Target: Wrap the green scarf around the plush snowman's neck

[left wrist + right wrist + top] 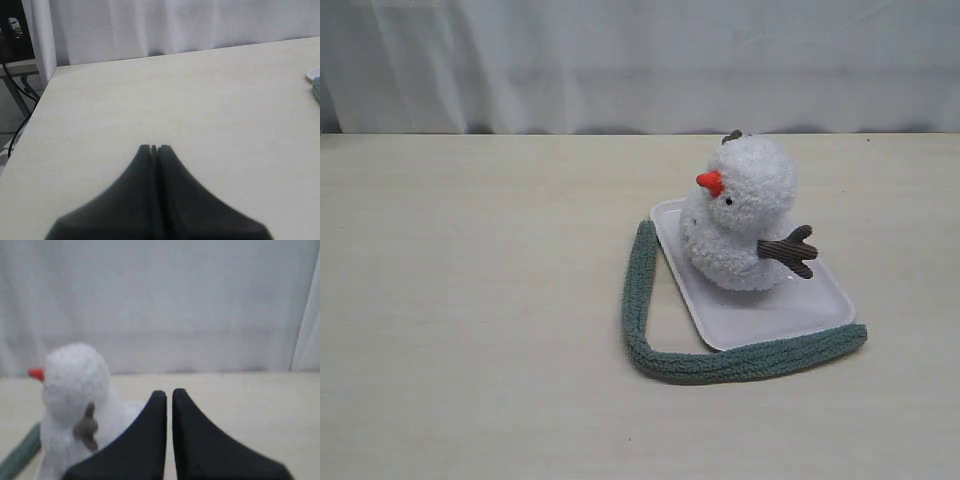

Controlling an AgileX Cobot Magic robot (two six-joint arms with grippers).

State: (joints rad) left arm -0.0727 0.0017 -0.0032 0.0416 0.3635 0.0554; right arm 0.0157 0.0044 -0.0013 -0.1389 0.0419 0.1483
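One green scarf point(720, 365) is lying bent on the table point(470, 300), running beside two edges of the single white tray point(790, 310) where one plush snowman point(745, 215) is sitting upright. Two grippers are holding nothing. The left gripper point(154, 148) is hovering over bare table with its jaws pressed together, and the right gripper point(169, 395) is pointing past the snowman with its jaws closed.
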